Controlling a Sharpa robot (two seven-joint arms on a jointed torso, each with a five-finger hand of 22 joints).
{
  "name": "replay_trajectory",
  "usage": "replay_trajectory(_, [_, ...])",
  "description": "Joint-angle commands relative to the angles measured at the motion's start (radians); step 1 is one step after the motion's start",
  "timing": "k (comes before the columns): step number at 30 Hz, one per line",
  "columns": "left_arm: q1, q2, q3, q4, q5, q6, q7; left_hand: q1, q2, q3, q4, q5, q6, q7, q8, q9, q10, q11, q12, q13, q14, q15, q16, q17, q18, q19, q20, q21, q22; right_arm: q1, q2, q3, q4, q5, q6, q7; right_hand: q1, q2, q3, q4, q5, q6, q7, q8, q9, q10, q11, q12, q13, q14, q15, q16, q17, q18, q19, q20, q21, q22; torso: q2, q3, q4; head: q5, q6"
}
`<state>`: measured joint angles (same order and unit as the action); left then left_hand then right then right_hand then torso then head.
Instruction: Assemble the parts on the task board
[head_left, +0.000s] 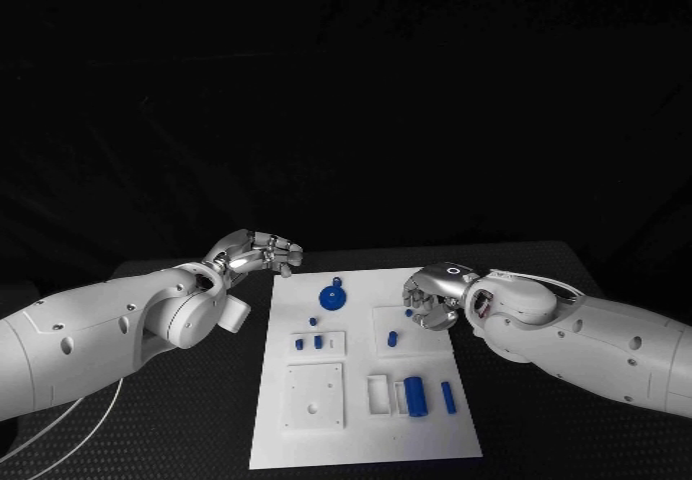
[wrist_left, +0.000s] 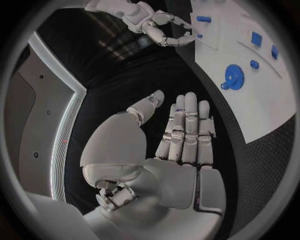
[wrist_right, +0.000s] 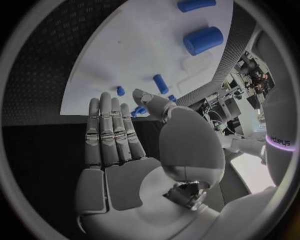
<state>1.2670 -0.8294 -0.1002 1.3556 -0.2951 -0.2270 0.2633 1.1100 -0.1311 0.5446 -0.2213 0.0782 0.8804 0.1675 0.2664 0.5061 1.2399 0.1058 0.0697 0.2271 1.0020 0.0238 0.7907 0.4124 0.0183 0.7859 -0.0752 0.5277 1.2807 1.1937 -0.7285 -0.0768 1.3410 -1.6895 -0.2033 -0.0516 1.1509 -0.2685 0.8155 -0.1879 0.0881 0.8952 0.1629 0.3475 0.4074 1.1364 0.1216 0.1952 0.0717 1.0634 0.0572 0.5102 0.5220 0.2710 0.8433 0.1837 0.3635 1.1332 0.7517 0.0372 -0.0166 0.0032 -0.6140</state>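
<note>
The right hand (head_left: 433, 297) hovers over the right edge of the task board (head_left: 361, 440), holding nothing; its wrist view shows the fingers (wrist_right: 111, 135) straight and side by side with the thumb apart. Under its fingertips in the head view lies a small blue peg (head_left: 410, 312), and a second peg (head_left: 392, 338) lies just below it on the same raised white tile. The left hand (head_left: 257, 253) sits off the board's top left corner over the black table (head_left: 173, 420), also empty, fingers (wrist_left: 187, 125) extended and close together, thumb out to the side.

Moving outward, a blue gear (head_left: 332, 296) with a small tab on its rim lies flat near the board's top middle. Below it, two short blue pins (head_left: 319, 342) stand in an oblong tile, with a tiny blue stud (head_left: 313, 321) just above them. Toward the near edge, a thick blue cylinder (head_left: 415, 396) lies beside a white open holder, and a slimmer blue bar (head_left: 447, 398) lies just to its right. A plain white square plate (head_left: 315, 396) sits to the left of these.

The parts look like rigid, light plastic (probably smooth, so inclined to slip or roll). The pegs would best be pinched across their round sides near mid-length between thumb and a fingertip; the flat gear offers little height, so taking it by its rim or the tab seems wiser than pressing from above. The cylinder may roll if nudged sideways
</note>
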Motion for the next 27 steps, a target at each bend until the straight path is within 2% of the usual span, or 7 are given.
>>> replay_trajectory(1, [0.001, 0.001, 0.001, 0.004, 0.030, 0.017, 0.030, -0.011, -0.002, -0.006, 0.001, -0.005, -0.007, 0.000, 0.004, 0.001, -0.008, 0.000, -0.002, -0.001, 0.003, 0.007, -0.006, -0.002, -0.005, -0.002, 0.006, -0.007, -0.001, -0.004, 0.010, -0.002, -0.010, -0.086, -0.025, -0.040, 0.004, -0.013, 0.011, 0.000, -0.009, -0.008, 0.001, -0.007, -0.002, 0.001, 0.008, -0.010, 0.000, 0.003, 0.005, -0.007, 0.002, -0.009, -0.002, 0.005, -0.002, 0.001, 0.002, -0.0003, 0.0019, 0.003, -0.005])
replay_trajectory(10, [0.001, -0.003, 0.001, 0.013, 0.031, 0.016, 0.027, -0.013, -0.002, -0.008, 0.001, -0.005, -0.008, 0.001, 0.004, 0.001, -0.012, 0.001, -0.002, -0.002, 0.005, 0.008, -0.011, -0.001, -0.005, -0.001, 0.007, -0.010, -0.001, -0.014, 0.035, -0.012, -0.043, -0.126, -0.037, -0.058, 0.006, -0.019, 0.019, 0.002, -0.020, -0.011, 0.003, -0.011, -0.006, 0.002, 0.010, -0.021, 0.001, 0.002, 0.006, -0.009, 0.003, -0.009, -0.004, 0.006, -0.003, 0.002, 0.002, -0.0001, 0.0011, 0.012, -0.014])
replay_trajectory(15, [0.001, -0.004, 0.001, 0.012, 0.031, 0.016, 0.026, -0.014, -0.003, -0.009, 0.001, -0.005, -0.010, 0.002, 0.004, 0.001, -0.013, 0.002, -0.002, -0.003, 0.006, 0.008, -0.013, -0.001, -0.004, -0.001, 0.007, -0.011, 0.000, -0.015, 0.039, -0.013, -0.048, -0.131, -0.036, -0.058, 0.007, -0.022, 0.029, 0.006, -0.030, -0.010, 0.003, -0.011, -0.008, 0.006, 0.010, -0.028, 0.002, 0.003, 0.006, -0.010, 0.004, -0.009, -0.004, 0.007, -0.003, 0.002, 0.001, -0.0006, -0.0001, 0.014, -0.016])
replay_trajectory(20, [0.001, -0.004, 0.001, 0.012, 0.031, 0.014, 0.022, -0.014, -0.002, -0.009, 0.002, -0.005, -0.011, 0.002, 0.003, 0.001, -0.014, 0.002, -0.002, -0.003, 0.006, 0.008, -0.015, 0.000, -0.004, -0.001, 0.007, -0.012, 0.000, -0.016, 0.050, -0.017, -0.051, -0.130, -0.024, -0.052, 0.007, -0.016, 0.037, 0.012, -0.031, -0.003, 0.001, -0.008, -0.008, 0.017, 0.007, -0.031, 0.004, 0.009, 0.004, -0.008, 0.007, -0.009, 0.002, 0.005, 0.000, 0.003, 0.001, -0.0009, -0.0005, 0.016, -0.020])
replay_trajectory(27, [0.001, -0.003, 0.001, 0.013, 0.031, 0.017, 0.017, -0.015, -0.001, -0.009, 0.002, -0.004, -0.011, 0.003, 0.003, 0.001, -0.015, 0.002, -0.002, -0.003, 0.008, 0.008, -0.016, 0.000, -0.004, 0.000, 0.008, -0.013, 0.000, -0.021, 0.060, -0.026, -0.058, -0.127, -0.013, -0.044, 0.006, 0.006, 0.039, 0.011, -0.032, 0.030, -0.013, 0.007, -0.003, 0.055, -0.007, -0.030, 0.015, 0.028, -0.008, 0.004, 0.020, -0.009, 0.021, -0.003, 0.012, 0.010, 0.001, -0.0002, -0.0002, 0.018, -0.023])
